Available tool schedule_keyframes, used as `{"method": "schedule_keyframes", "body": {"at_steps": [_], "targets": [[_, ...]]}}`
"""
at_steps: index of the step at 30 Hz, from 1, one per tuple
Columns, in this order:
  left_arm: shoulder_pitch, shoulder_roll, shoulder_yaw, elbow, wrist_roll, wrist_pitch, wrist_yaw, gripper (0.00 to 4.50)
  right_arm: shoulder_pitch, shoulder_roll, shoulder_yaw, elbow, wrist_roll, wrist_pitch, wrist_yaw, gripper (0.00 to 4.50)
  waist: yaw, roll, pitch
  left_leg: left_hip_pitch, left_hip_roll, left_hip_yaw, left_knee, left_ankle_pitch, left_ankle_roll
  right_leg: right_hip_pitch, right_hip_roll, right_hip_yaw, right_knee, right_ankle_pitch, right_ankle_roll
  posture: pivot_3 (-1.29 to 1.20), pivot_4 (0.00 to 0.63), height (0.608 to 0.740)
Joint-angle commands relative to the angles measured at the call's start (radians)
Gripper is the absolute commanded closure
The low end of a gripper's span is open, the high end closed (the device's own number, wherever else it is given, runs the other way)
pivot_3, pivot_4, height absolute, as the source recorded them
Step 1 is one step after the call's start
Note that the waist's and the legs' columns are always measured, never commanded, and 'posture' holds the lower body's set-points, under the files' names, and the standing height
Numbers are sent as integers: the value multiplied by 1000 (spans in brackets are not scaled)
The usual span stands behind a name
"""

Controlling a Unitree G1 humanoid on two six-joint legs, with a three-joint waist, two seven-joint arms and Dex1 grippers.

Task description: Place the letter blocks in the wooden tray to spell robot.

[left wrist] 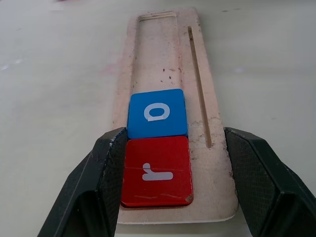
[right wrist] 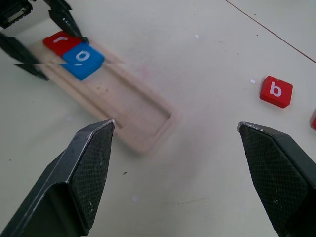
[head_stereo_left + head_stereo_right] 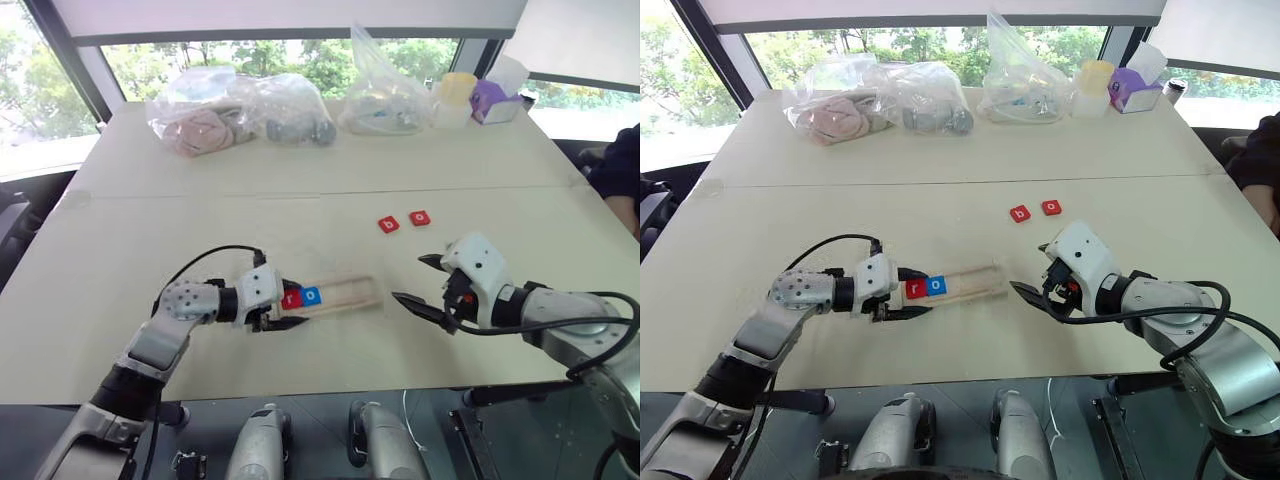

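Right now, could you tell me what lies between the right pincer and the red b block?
Nothing but bare table lies between the right pincer and the red b block, as the right wrist view shows.

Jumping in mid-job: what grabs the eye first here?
A pale wooden tray mid-table holds a red r tile and blue o tile, the left gripper's jaws clamped across that end. A red b tile and a red o tile lie loose beyond the open right gripper.
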Motion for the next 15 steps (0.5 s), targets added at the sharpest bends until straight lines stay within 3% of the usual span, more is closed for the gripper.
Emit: {"method": "schedule_keyframes", "body": {"at_steps": [1, 15], "targets": [[1, 11, -67, -1, 24, -49, -66, 2013, -15, -14, -5, -31, -2, -5, 6, 385, 0, 0, 0, 0, 0, 0, 0, 0, 0, 0, 0, 0, 0, 0, 0, 0, 150, 740], [-37, -28, -93, 122, 73, -164, -32, 2013, -33, -18, 13, -22, -15, -15, 14, 385, 1, 0, 0, -1, 0, -1, 0, 0, 0, 0, 0, 0, 0, 0, 0, 0, 150, 740]]}}
